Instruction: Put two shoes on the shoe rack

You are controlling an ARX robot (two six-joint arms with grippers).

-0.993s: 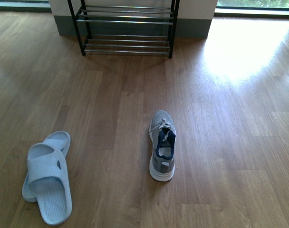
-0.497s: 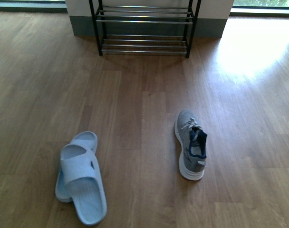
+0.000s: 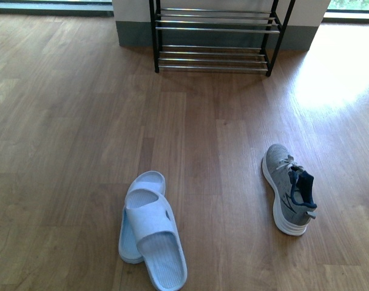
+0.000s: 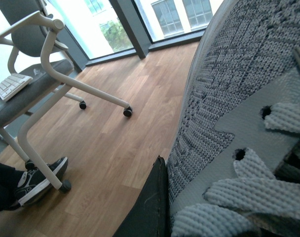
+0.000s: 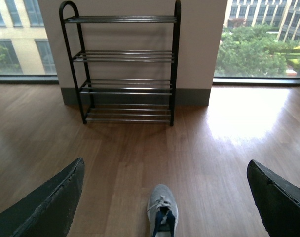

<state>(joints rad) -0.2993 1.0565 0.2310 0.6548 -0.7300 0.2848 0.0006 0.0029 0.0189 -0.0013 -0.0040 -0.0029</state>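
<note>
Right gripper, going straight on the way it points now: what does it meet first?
Probably the grey sneaker on the floor. It lies centred ahead of the right gripper, whose jaws stand wide open, and nearer than the shoe rack. Depth is unclear, so the gripper might pass above it.

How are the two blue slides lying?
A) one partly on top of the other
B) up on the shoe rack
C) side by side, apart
A: one slide lies over the other slide on the floor, not on the shoe rack.
</note>
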